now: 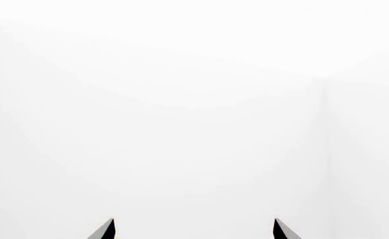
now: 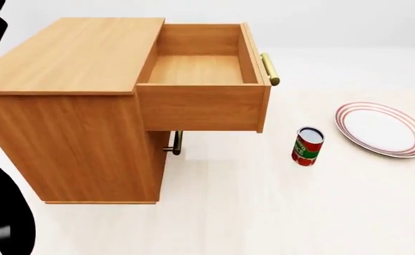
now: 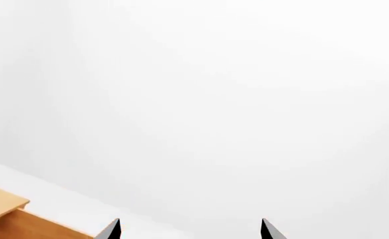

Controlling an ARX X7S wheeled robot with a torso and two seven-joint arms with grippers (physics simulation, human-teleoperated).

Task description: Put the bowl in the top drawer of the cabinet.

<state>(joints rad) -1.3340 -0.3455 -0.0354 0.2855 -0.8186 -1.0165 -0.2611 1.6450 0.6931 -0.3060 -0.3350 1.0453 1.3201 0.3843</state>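
The bowl is out of view in all three views. In the head view the cabinet (image 2: 73, 58) stands at the left, its top drawer (image 2: 200, 109) pulled out towards the right, and the drawer's inside holds nothing. The drawer's brass handle (image 2: 270, 69) is on its right end. My left gripper (image 1: 194, 230) is open and faces only white wall, with nothing between its tips. My right gripper (image 3: 191, 230) is open too, with nothing in it, and a wooden corner of the cabinet (image 3: 1, 214) shows beside it. Neither gripper shows in the head view.
A red-labelled can (image 2: 307, 146) stands on the pale table right of the drawer. Further right lies a flat white plate with red rings (image 2: 381, 129). The lower drawer's handle (image 2: 177, 142) shows under the open drawer. Black parts of my left arm (image 2: 1, 223) fill the left edge.
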